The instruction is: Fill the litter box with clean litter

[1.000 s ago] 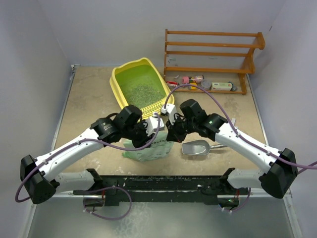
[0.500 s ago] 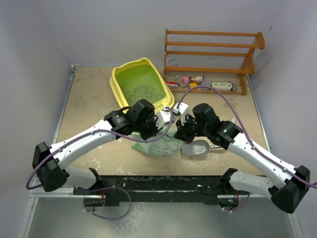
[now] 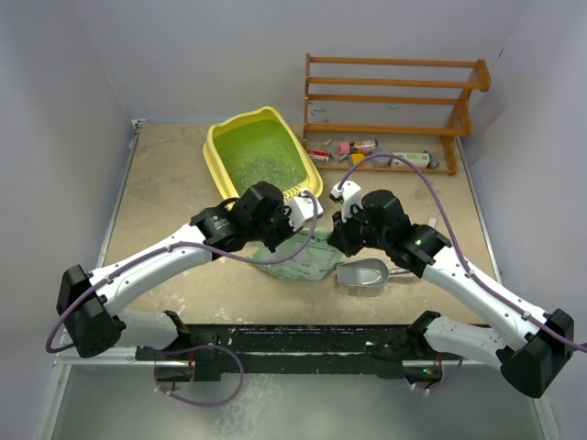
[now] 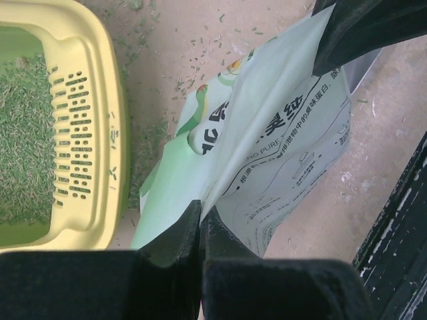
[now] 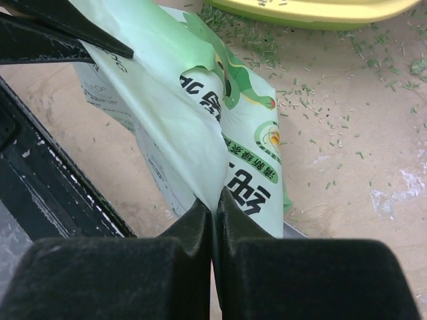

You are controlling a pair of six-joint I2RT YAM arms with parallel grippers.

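The yellow litter box (image 3: 217,156) sits at the back centre, its green floor partly covered with grey-green clean litter (image 3: 266,170). Its slotted grille (image 4: 73,133) faces the arms. The pale-green bag (image 3: 303,257) hangs stretched between both grippers just in front of the box. My left gripper (image 4: 200,213) is shut on one edge of the bag (image 4: 267,133). At the opposite edge of the bag (image 5: 200,113) my right gripper (image 5: 215,200) is shut on a fold. The bag's mouth is not visible.
A grey metal scoop (image 3: 362,273) lies on the table under the right arm, beside the bag. A brown wooden rack (image 3: 394,101) stands at the back right with small items (image 3: 367,151) beneath it. Spilled granules (image 4: 153,133) lie scattered in front of the box.
My left gripper has reached the bag's edge and shut on it. The bag has gone from standing upright to hanging spread between both grippers, shifted slightly right and toward the box.
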